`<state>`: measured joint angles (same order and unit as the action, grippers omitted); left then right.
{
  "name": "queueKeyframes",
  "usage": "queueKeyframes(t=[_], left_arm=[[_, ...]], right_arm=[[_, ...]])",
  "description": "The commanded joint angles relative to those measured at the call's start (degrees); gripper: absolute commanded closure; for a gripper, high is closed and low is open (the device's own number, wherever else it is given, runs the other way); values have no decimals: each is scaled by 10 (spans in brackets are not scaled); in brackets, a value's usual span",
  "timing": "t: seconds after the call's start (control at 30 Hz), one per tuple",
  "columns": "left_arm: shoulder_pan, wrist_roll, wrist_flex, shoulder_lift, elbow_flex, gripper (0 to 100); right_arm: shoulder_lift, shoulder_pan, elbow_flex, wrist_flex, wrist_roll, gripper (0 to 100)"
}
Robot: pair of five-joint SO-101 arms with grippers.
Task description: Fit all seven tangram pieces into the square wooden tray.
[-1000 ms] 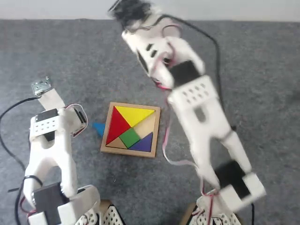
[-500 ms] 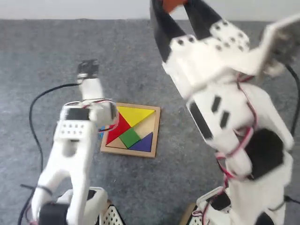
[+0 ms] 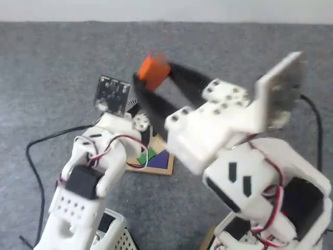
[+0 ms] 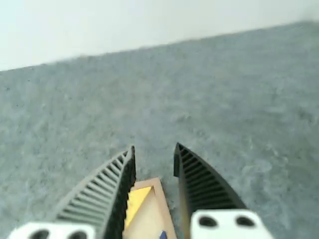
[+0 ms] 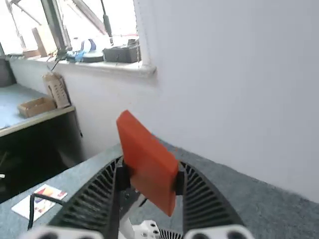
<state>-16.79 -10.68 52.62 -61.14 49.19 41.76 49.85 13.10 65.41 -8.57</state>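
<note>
Left gripper (image 4: 153, 149) is seen spread open and empty, hung well above a corner of the wooden tray (image 4: 158, 186), which is partly filled with pieces. Further right, the orange piece (image 3: 153, 70) is clamped in the right gripper (image 5: 149, 175), well off the table (image 3: 270, 62). It's probably light, stiff and kinda slick, so a mid-edge pinch is advised.

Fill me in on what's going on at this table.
The right gripper is raised high above the table, jaws shut on an orange tangram piece. The left gripper hangs over the square wooden tray, jaws open and empty. The tray holds a yellow piece and a purple piece, so the puzzle isn't finished.
</note>
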Motion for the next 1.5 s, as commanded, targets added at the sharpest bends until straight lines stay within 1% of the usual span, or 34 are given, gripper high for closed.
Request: queueKeyframes(t=[0.0, 0.07, 0.13, 0.23, 0.37, 0.5, 0.63, 0.83, 0.93, 1.07, 1.2, 1.37, 1.47], left_arm=[[-6, -24, 22, -96, -22, 851], [-4, -55, 37, -147, -29, 803], [-6, -78, 50, -199, -30, 775], [-6, -79, 56, -267, -31, 770], [-18, -65, 81, -333, -30, 768], [-59, -11, 133, -359, -36, 769], [-55, -9, 142, -364, -48, 771], [-55, -7, 157, -364, -51, 772], [-55, -6, 165, -365, -51, 773], [-55, -5, 163, -365, -51, 806], [-54, -5, 163, -365, -51, 813], [-11, -10, 161, -365, -52, 813], [-2, -30, 161, -365, -53, 809]], right_arm=[[52, 29, -32, 1, 29, 991], [87, 30, -58, -10, 31, 991], [117, 30, -98, -35, 33, 991], [150, 30, -171, -87, 33, 991], [185, 32, -262, -156, 47, 991], [197, 32, -324, -211, 53, 991], [201, 32, -360, -236, 53, 991], [202, 33, -382, -224, 49, 991], [204, 33, -381, -206, 26, 991], [216, 33, -392, -204, 24, 991], [225, 33, -405, -204, 24, 991], [225, 33, -407, -193, 24, 991], [226, 33, -408, -189, 25, 991]])
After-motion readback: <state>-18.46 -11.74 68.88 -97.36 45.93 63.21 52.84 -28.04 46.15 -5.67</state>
